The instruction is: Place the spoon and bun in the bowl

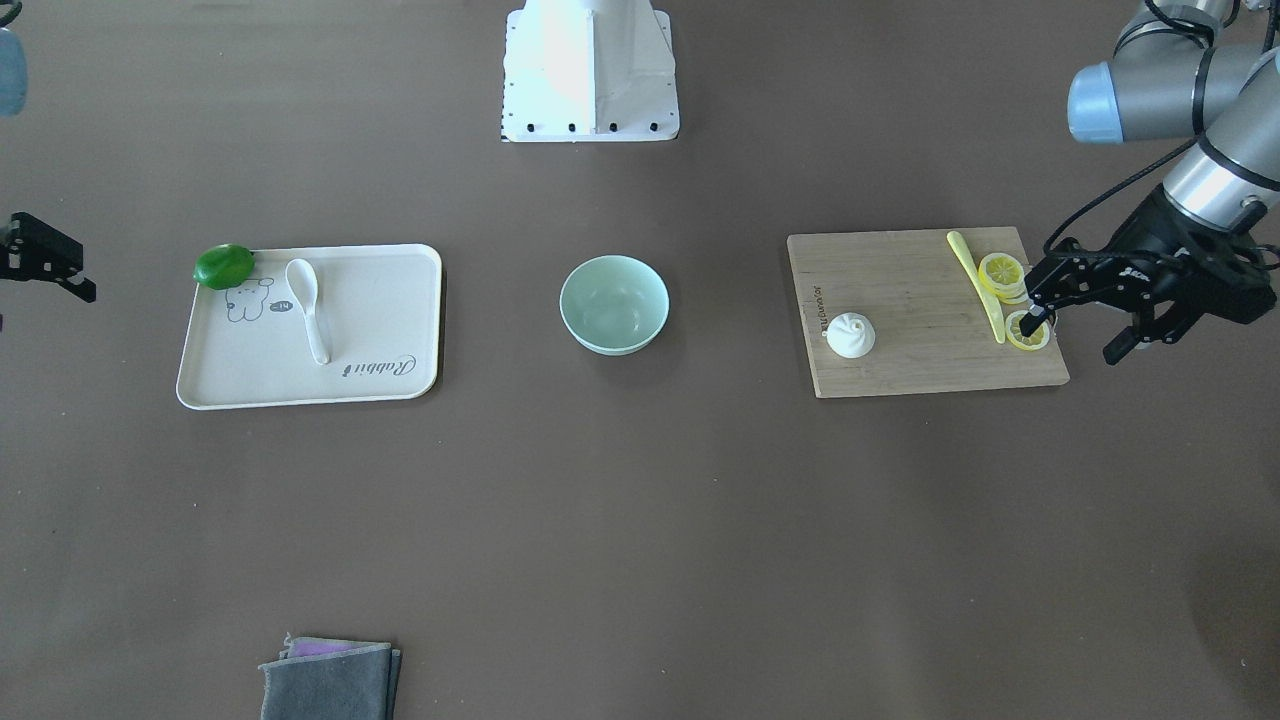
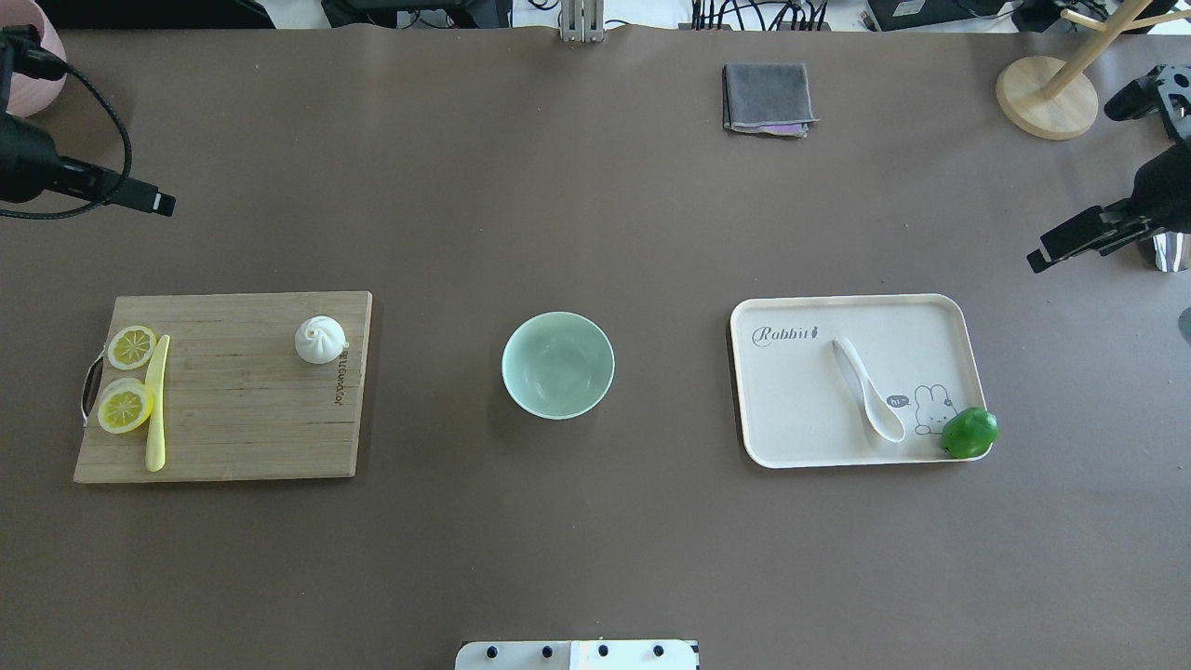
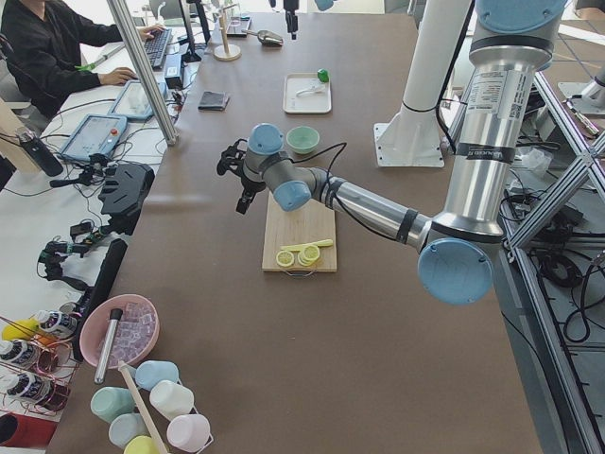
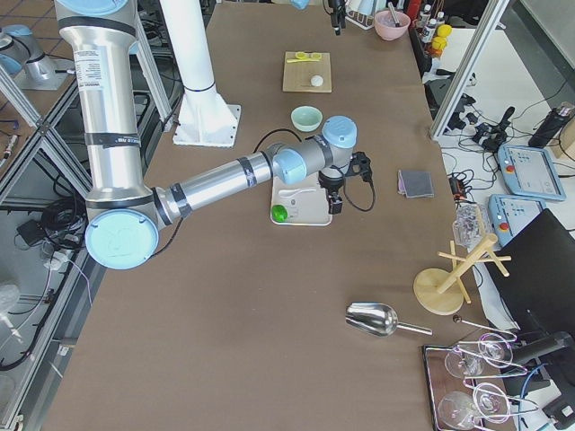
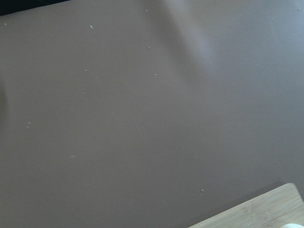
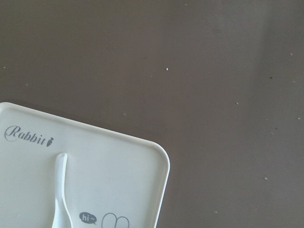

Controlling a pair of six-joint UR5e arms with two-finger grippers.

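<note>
The left pincer [image 1: 1078,338] hangs above the desk [image 2: 577,214] with its two black fingers spread wide and nothing between them, its grey arm stretched out low from a bent elbow. The right pincer [image 1: 55,270] is cut off at the frame's edge, but its fingers are wide apart; its arm reaches out level over the far side of the tray [image 2: 800,437]. The desk is covered in a matte brown sheet, with workstations and an operator along its far side. The bowl [image 2: 507,368], smooth pale mint and round, sits at the centre, holding nothing. The spoon [image 2: 867,389], glossy white, lies diagonally on the cream rectangular tray, near a shiny green lime [image 2: 969,433] at the tray's corner. The bun [image 2: 320,339], white with swirled pleats, rests on a wooden cutting board [image 2: 242,409], well apart from the yellow lemon slices [image 2: 126,407] and the thin yellow knife [image 2: 156,400]. A folded grey cloth [image 2: 767,97] lies near the far edge.
</note>
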